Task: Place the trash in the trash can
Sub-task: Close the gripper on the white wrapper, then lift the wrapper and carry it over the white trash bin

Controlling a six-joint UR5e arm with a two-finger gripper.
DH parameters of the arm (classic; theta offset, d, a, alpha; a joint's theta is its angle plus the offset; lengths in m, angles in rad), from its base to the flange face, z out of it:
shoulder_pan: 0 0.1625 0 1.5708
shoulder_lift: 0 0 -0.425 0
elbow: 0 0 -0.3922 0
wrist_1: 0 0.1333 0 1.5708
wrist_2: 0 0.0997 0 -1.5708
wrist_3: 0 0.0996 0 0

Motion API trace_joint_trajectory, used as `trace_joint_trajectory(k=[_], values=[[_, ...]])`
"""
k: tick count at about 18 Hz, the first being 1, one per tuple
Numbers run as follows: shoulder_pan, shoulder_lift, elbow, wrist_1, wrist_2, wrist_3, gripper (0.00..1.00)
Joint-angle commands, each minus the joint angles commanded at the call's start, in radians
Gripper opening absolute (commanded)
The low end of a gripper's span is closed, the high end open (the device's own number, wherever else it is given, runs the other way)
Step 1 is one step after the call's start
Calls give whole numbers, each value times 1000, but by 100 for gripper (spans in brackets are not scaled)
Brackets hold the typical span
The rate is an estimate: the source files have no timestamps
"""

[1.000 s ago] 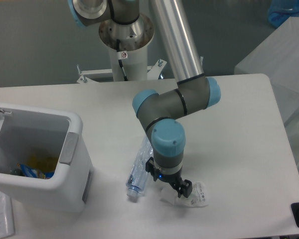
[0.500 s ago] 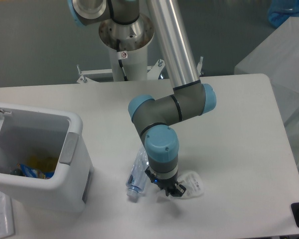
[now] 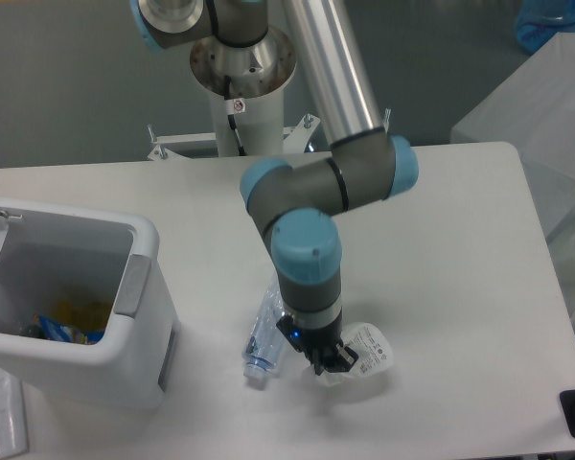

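The gripper [image 3: 332, 359] is low over the table [image 3: 441, 249], right on the white wrapper [image 3: 366, 352], and the jaws are clamped on it. The crushed bottle [image 3: 265, 330] lies just left of it, and the trash can [image 3: 72, 297] sits well off at the left edge.

Grey arm [image 3: 318, 187] (light-blue joint caps)

A crushed clear bluish bottle [image 3: 264, 333] is laid flat near the table's front edge, white cap pointing to 6 o'clock. A crumpled white printed wrapper [image 3: 366, 353] is seen at its 3 o'clock. A boxy white trash can [image 3: 72, 305], open-topped, is placed at the bottle's 9 o'clock.
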Motion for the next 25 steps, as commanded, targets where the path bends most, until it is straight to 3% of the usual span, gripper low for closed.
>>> trace_joint_trajectory(k=[7,13,16,19,25], values=[[32,45,103,2,-287,-156,0],[63,91,109,2,-613,-278,0],[69,117,98,2,-758,-344,0],[60,152,94,2,-781,-405,0],[23,244,-17,2,-987,-459,0]])
